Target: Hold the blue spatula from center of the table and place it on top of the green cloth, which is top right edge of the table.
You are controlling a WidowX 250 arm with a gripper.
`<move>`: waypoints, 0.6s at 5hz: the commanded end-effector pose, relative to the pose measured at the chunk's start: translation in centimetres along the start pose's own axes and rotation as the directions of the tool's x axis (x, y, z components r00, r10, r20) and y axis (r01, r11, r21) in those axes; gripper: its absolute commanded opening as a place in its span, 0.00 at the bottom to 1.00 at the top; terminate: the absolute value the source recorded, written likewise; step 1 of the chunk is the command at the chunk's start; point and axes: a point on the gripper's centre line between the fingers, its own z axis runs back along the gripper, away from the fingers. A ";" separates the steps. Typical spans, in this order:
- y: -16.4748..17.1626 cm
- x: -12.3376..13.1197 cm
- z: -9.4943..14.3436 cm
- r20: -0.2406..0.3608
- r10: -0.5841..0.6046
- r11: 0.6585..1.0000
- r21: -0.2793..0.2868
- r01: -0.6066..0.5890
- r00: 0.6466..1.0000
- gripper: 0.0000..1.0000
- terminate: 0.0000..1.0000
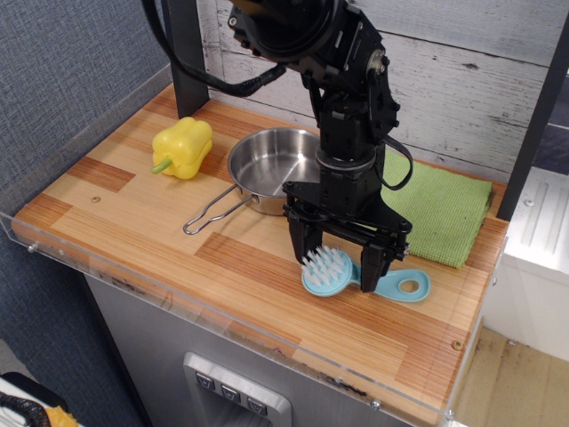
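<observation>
The blue spatula lies on the table right of centre, with its bristled round head to the left and its holed handle pointing right. My gripper is down over it, open. The jaws straddle the head and neck; the left finger touches the head's left edge and the right finger stands over the neck. The green cloth lies flat at the back right, just behind the gripper, with nothing on it. The arm hides the cloth's left edge.
A steel pan with a wire handle sits behind and to the left of the gripper. A yellow toy pepper lies at the back left. A clear acrylic rim edges the table's front, and a plank wall stands behind.
</observation>
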 end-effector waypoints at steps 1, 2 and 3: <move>-0.7 0.3 1.6 0.029 -0.022 1.000 0.015 0.022 0.999 0.00 0.00; -1.0 1.0 4.1 0.081 -0.030 0.999 0.024 0.029 0.996 0.00 0.00; -1.6 1.2 6.5 0.141 -0.035 0.999 0.025 0.032 0.989 0.00 0.00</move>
